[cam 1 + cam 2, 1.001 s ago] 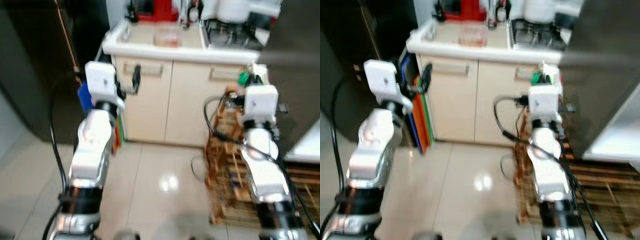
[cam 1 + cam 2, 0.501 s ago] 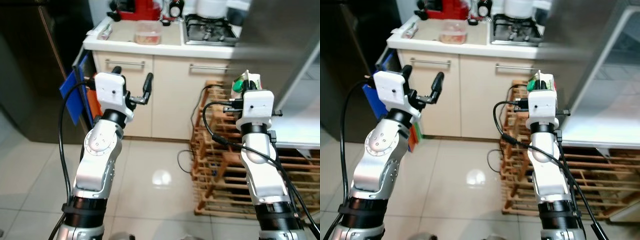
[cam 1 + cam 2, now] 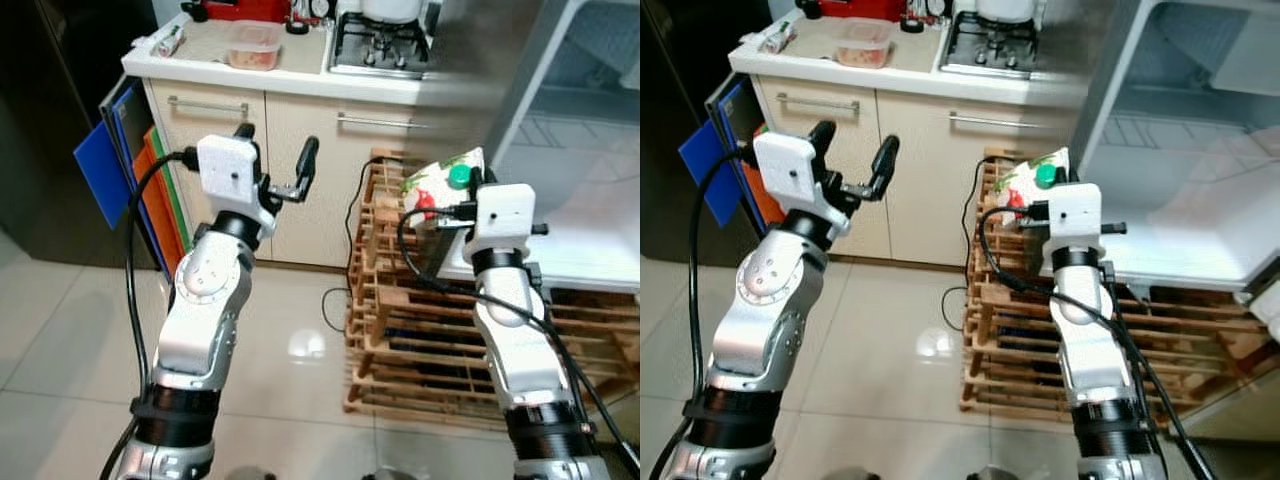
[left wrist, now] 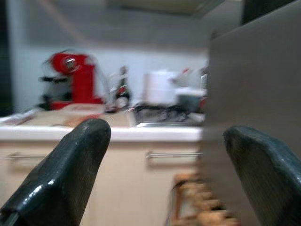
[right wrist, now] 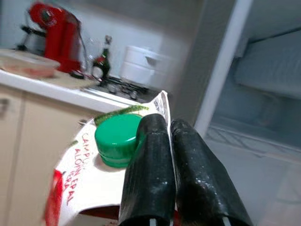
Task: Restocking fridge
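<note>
The carton (image 5: pixel 89 183) with the green cap (image 5: pixel 116 140) carries slanted red lettering on its white side: one line looks like "CAMPI", the next like "ALDOINI EPAL", both uncertain. The smaller print below is too blurred to read.

White carton (image 3: pixel 432 186) w/ red print & green cap (image 5: pixel 116 140) is showing; blue board (image 3: pixel 100 168), red machine (image 5: pixel 52 34).

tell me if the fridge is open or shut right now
Open. The grey fridge door stands swung aside, and the white shelves inside are in plain sight beyond the green-capped carton pinched in the right gripper.
</note>
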### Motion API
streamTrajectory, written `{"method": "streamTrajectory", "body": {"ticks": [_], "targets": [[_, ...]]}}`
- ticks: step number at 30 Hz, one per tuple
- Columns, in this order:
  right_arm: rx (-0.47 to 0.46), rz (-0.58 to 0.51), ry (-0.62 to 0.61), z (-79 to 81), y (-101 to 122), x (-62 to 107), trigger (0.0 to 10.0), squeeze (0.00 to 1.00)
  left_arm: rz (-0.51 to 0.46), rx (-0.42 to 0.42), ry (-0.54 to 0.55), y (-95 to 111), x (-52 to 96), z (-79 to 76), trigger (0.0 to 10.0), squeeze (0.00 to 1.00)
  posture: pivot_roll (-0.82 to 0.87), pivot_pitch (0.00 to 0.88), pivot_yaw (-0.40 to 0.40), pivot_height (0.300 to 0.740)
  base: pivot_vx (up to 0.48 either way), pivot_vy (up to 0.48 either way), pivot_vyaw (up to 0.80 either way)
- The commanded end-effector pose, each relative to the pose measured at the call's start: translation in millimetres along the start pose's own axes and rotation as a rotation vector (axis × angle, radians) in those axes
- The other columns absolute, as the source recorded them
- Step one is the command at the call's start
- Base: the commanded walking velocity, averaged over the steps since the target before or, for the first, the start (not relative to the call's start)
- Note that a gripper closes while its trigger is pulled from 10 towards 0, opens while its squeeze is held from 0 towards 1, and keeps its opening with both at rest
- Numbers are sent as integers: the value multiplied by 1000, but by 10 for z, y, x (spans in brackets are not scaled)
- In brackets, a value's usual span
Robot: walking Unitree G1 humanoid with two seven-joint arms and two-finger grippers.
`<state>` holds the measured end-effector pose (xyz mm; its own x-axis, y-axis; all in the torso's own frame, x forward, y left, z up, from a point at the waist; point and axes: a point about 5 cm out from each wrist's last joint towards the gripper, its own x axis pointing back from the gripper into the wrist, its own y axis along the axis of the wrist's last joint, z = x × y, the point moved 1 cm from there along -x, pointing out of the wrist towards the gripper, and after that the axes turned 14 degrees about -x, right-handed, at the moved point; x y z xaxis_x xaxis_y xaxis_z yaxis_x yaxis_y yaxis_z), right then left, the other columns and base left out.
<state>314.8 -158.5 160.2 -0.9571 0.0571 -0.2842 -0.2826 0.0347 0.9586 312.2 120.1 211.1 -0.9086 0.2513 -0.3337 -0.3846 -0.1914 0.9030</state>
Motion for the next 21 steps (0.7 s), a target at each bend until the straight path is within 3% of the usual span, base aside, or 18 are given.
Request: {"method": "streamTrajectory", "body": {"ticks": [1, 2, 5, 8, 10, 14, 16, 17, 18, 21], "targets": [[10, -12, -32, -111, 21, 0, 10000, 0, -26, 17, -13, 61, -27, -39, 10000, 0, -11, 0, -14, 726, 0, 0, 0], [10, -12, -32, -111, 21, 0, 10000, 0, -26, 17, -13, 61, -27, -39, 10000, 0, -11, 0, -14, 726, 0, 0, 0], [-124, 17, 135, 66, 10, 73, 10000, 0, -13, 15, -17, 43, -35, -50, 10000, 0, -11, 0, -13, 726, 0, 0, 0], [-187, 215, 298, 166, -230, 231, 10000, 0, -11, 14, -27, 41, -37, -55, 10000, 0, -14, 0, -10, 726, 0, 0, 0], [-163, 313, 326, 107, -386, 343, 10000, 0, -11, 14, -30, 42, -37, -53, 10000, 0, -14, 0, -10, 726, 0, 0, 0], [-24, 447, 202, -312, -676, 489, 10000, 0, -4, 9, -34, 31, -49, -42, 10000, 0, -21, 0, -2, 726, 0, 0, 0], [22, 411, 109, -480, -646, 438, 10000, 0, 0, 5, -34, 25, -58, -40, 10000, 0, -28, 0, 3, 726, 0, 0, 0], [22, 411, 109, -480, -646, 438, 10000, 0, 0, 5, -34, 25, -58, -40, 10000, 0, -28, 0, 3, 726, 0, 0, 0], [71, 303, 0, -603, -482, 285, 10000, 0, 3, 6, -42, 18, -71, -61, 10000, 0, -33, 0, 8, 726, 0, 0, 0], [103, 198, -21, -570, -300, 142, 10000, 0, 1, 7, -61, 19, -86, -96, 10000, 0, -36, 0, 12, 726, 0, 0, 0]]}}
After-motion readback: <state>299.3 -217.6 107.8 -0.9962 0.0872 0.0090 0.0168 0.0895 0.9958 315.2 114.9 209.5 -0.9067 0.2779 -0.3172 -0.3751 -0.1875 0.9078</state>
